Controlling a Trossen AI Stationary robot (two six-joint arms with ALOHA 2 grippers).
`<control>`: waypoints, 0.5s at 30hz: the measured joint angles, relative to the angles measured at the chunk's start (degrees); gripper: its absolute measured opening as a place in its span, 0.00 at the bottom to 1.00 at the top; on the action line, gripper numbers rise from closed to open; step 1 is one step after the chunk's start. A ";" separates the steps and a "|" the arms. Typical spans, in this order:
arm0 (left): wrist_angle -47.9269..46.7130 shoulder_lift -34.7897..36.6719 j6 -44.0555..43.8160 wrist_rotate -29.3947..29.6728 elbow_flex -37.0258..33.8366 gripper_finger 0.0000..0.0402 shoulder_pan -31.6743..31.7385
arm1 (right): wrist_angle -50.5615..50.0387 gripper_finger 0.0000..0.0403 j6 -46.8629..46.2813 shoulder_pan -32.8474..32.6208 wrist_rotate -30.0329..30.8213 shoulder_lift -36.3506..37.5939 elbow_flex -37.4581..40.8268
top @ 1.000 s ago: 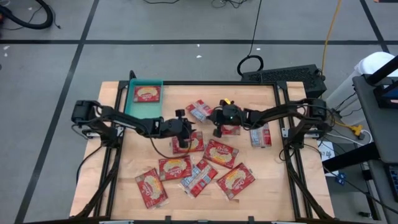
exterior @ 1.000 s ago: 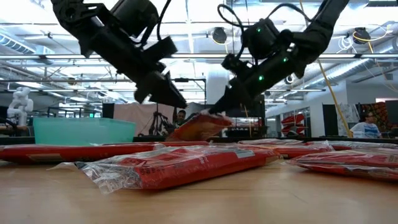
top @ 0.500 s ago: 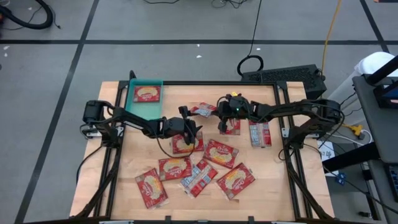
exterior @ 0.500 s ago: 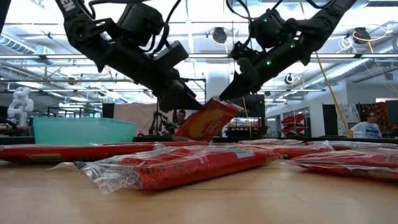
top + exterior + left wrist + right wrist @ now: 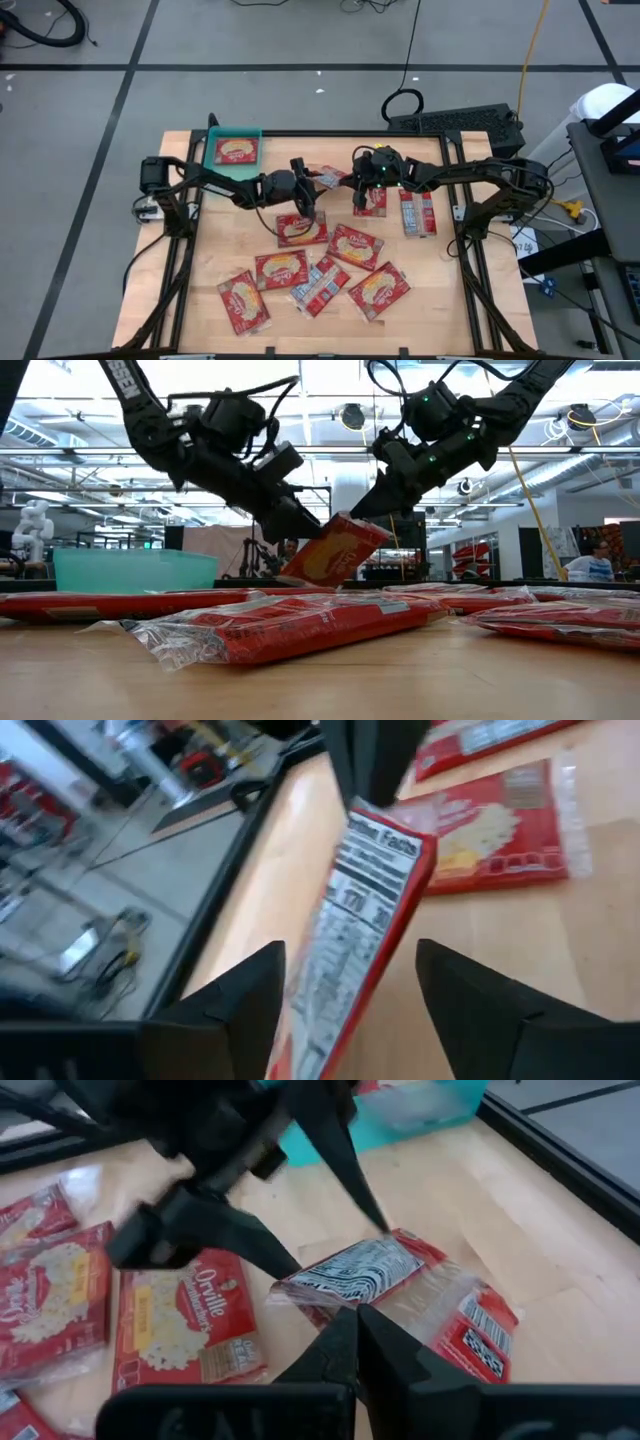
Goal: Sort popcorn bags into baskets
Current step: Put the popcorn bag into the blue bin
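One bag [image 5: 335, 550] now hangs between our grippers: right gripper [image 5: 352, 518] pinches it, left gripper [image 5: 305, 532] has spread around it, ready to take over.

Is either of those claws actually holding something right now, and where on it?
The right claw pinches one popcorn bag by its upper end, holding it tilted up. The left claw stands open around the bag's lower end, not gripping.

L arm stretched toward centre; left claw [image 5: 305, 190] held low, fingers [image 5: 240, 1010] spread apart. R arm reached inward from opposite side; right claw [image 5: 361, 193] angled down, fingers [image 5: 345, 1350] pressed together.
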State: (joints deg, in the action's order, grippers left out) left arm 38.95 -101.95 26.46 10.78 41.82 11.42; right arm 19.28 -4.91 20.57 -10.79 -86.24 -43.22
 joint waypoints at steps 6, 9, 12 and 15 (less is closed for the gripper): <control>1.95 -2.69 -0.02 -1.78 0.00 0.31 0.96 | 0.19 0.00 -0.44 -0.01 -0.02 0.00 0.00; 1.49 -2.12 -0.01 -1.37 0.00 0.11 0.94 | 0.23 0.00 -0.60 -0.01 0.09 0.00 0.00; 0.76 -0.02 -0.16 -1.24 0.00 0.04 0.85 | 0.87 0.01 -2.65 0.01 0.62 0.65 -0.02; -2.62 3.31 -0.91 -1.34 0.00 0.06 1.08 | 0.53 0.09 -2.00 -0.63 3.85 2.40 -0.07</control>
State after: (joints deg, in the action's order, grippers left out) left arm 36.33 -98.64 25.55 9.45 41.82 12.50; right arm 19.81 -6.91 19.93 -6.94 -83.84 -43.29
